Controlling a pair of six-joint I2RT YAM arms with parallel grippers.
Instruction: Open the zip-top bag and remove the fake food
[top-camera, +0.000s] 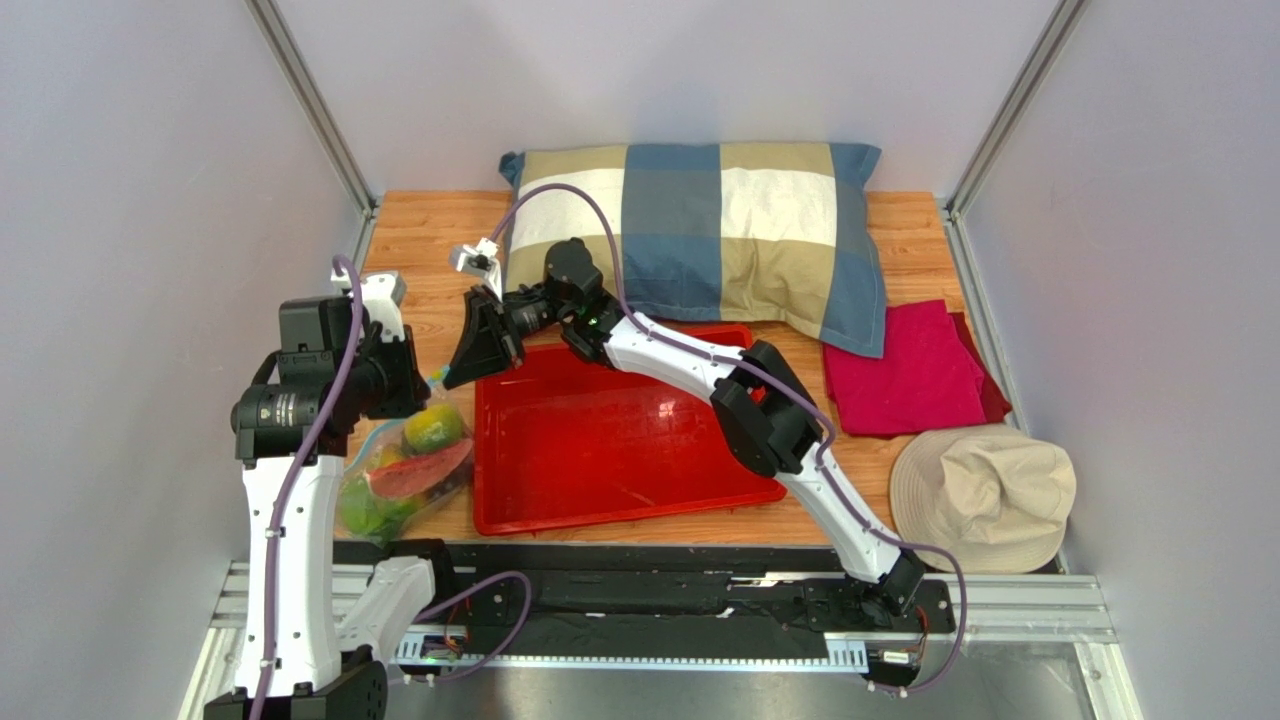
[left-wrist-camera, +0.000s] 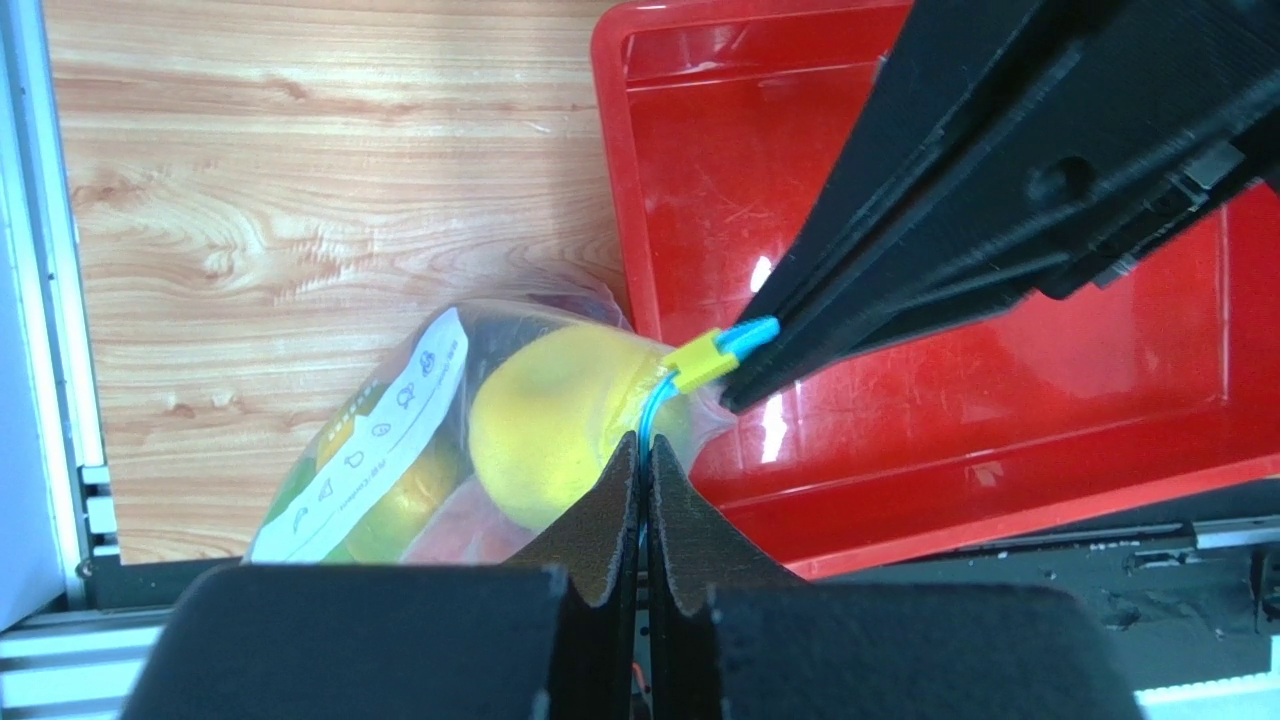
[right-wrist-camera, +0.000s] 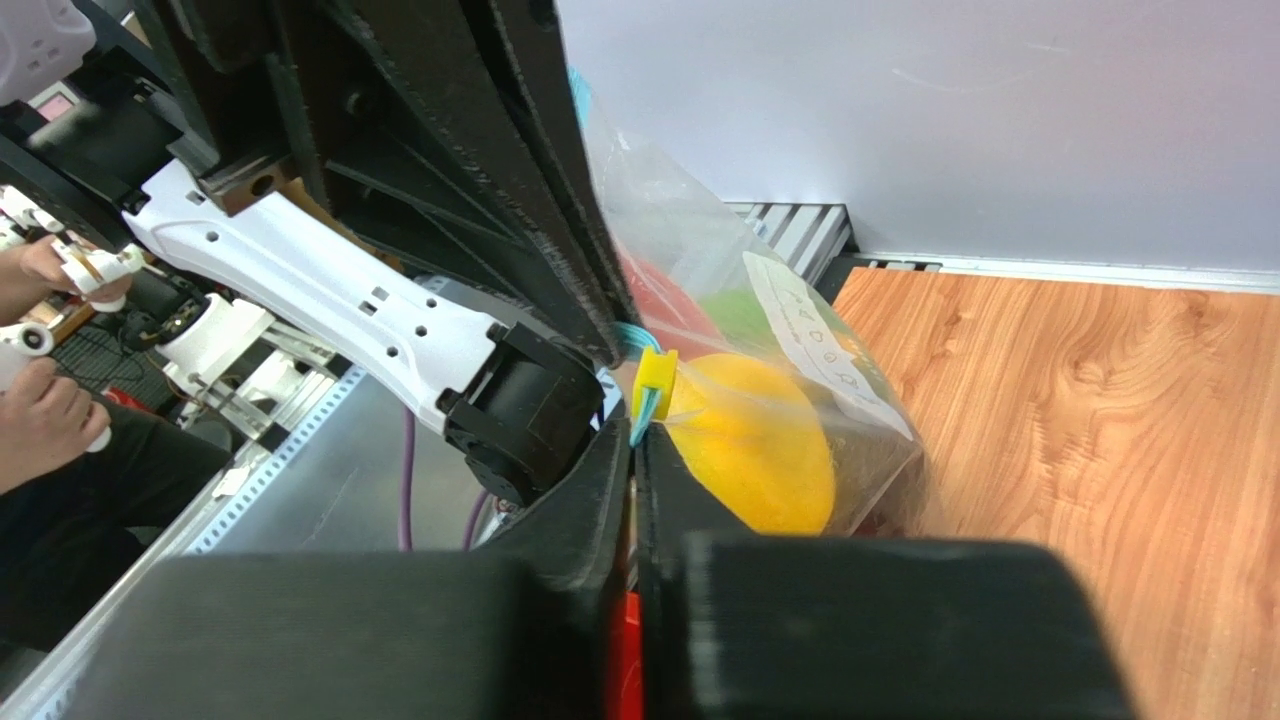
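Both arms meet at the near-left of the counter (top-camera: 428, 240), right over the bag (left-wrist-camera: 383, 435). The left pincer (left-wrist-camera: 643, 450) is clenched tight, fingers pressed flat together on the bag's top edge, with the thin blue zip strip (left-wrist-camera: 649, 408) running down into them. The right pincer (right-wrist-camera: 631, 443) reaches in across the tray (top-camera: 631, 435) and is clamped too, nipping the zip end at the little yellow slider (right-wrist-camera: 654, 387). The two pincers sit very close together at the same corner of the bag, tips nearly touching.

The bag is just left of the tray, by the counter's near edge, with its zip corner held up between the two arms and its body sagging below. It is full: the toy food (left-wrist-camera: 556, 420) is all inside. A big yellow fruit presses against the plastic right under the slider, and from above an orange-green fruit, a pink-red slice and something green show through.

The tray's floor is bare red. Behind it lies a checked pillow (top-camera: 721, 225), with a red cloth (top-camera: 902, 368) and a beige hat (top-camera: 984, 495) off to the right.
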